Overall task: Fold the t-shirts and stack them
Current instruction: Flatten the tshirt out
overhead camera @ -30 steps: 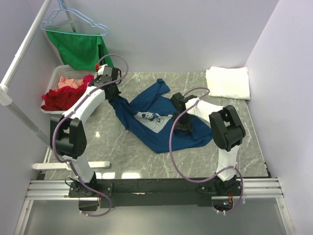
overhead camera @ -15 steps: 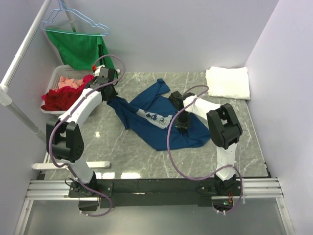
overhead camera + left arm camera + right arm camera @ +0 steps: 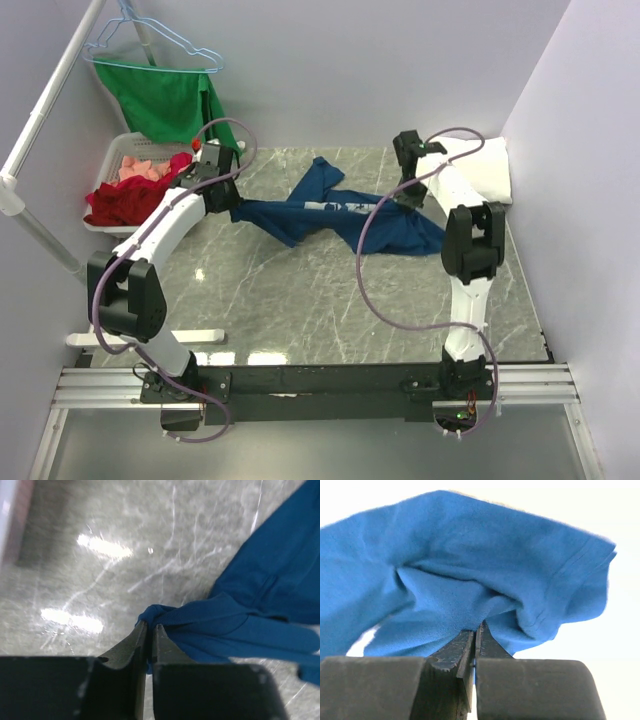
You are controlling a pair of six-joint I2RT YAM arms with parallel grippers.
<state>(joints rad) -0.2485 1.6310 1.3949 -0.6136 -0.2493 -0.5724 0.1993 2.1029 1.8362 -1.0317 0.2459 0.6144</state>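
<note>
The navy blue t-shirt [image 3: 335, 215] hangs stretched across the back of the table between my two grippers, its white print [image 3: 330, 205] showing as a thin strip. My left gripper [image 3: 233, 207] is shut on a bunched corner of it; in the left wrist view the fingertips [image 3: 148, 627] pinch blue cloth [image 3: 260, 605] above the marble. My right gripper [image 3: 409, 196] is shut on the shirt's other end, and folds of blue fabric [image 3: 470, 565] rise from its closed tips [image 3: 476, 630]. The folded white t-shirt [image 3: 497, 172] lies at the back right, partly behind the right arm.
A white basket [image 3: 112, 160] holding red and pink clothes sits at the back left. A green cloth [image 3: 165, 100] hangs from a hanger above it, beside a slanted white pole [image 3: 45, 115]. Walls close in the back and right sides.
My right gripper closed on the blue shirt and pulled it up and toward the back right. The shirt went from lying spread on the table to being stretched between both grippers.
</note>
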